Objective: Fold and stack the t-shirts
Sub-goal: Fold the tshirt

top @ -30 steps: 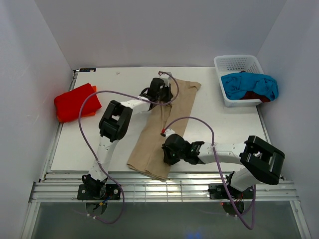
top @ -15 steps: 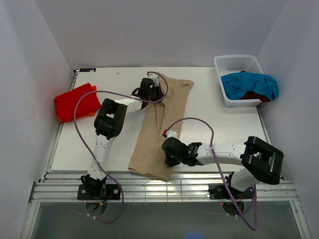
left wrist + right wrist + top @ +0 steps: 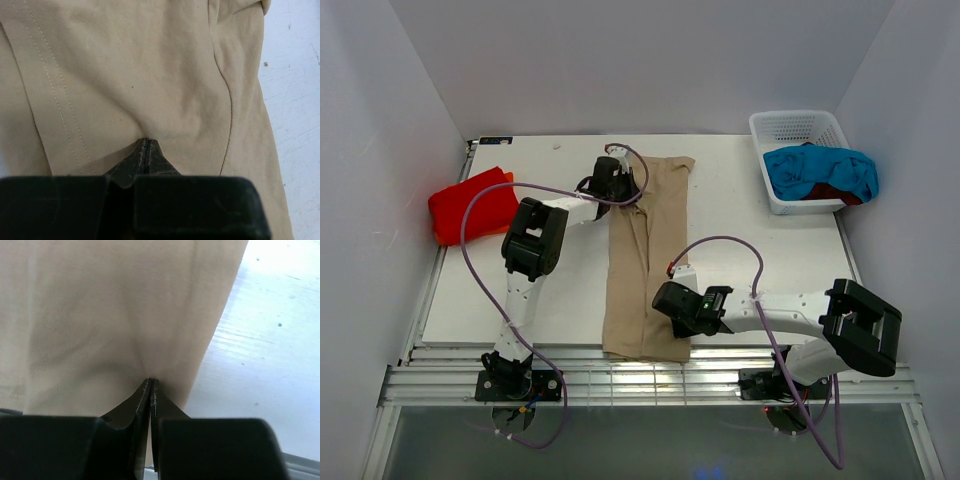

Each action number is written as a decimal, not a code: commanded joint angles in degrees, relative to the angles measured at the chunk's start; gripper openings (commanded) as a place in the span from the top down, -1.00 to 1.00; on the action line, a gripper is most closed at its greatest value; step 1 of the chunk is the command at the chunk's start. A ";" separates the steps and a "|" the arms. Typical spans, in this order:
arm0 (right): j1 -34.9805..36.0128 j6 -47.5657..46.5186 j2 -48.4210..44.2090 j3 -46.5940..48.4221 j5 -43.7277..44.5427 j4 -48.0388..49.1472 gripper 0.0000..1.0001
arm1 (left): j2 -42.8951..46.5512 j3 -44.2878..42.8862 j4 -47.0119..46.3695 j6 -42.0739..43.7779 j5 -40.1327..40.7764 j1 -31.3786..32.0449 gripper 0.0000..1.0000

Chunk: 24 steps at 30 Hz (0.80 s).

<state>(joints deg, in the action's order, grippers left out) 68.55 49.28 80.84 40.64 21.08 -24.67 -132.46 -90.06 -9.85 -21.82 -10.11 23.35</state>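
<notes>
My left gripper (image 3: 146, 150) pinches the tan t-shirt (image 3: 645, 250) near its far left edge and my right gripper (image 3: 150, 386) pinches its near right edge, the shirt lying lengthwise as a narrow strip mid-table (image 3: 750, 250).

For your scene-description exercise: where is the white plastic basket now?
Top view: the white plastic basket sits at the far right corner of the white table, holding a turquoise-blue cloth t-shirt.

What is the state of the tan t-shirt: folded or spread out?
Folded: the tan t-shirt lies as one long narrow strip on the table, its layers overlapping along the middle.
</notes>
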 commanded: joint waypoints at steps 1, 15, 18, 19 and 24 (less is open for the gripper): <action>0.62 3.01 -0.16 1.63 4.05 -11.79 0.85 | 0.81 -2.13 2.73 -1.20 1.50 -0.50 1.00; 0.53 -4.70 -7.25 6.02 10.64 -8.12 0.46 | 9.22 -8.47 -4.82 -0.15 -1.07 -0.33 0.18; 0.53 -5.68 -11.03 6.55 11.88 -8.21 0.26 | 19.76 -3.39 -5.09 1.26 4.55 0.37 -0.37; 0.61 -5.77 -11.84 6.21 11.96 -8.03 0.22 | 23.01 -1.02 -4.66 1.43 8.92 0.46 -0.41; 0.61 -4.28 -15.18 1.99 10.91 -7.06 0.14 | 47.15 23.31 8.05 -8.55 17.49 1.95 -0.20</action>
<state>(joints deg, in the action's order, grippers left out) 68.77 44.47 67.07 44.64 30.55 -32.71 -98.54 -76.62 -10.17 -24.43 0.14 24.12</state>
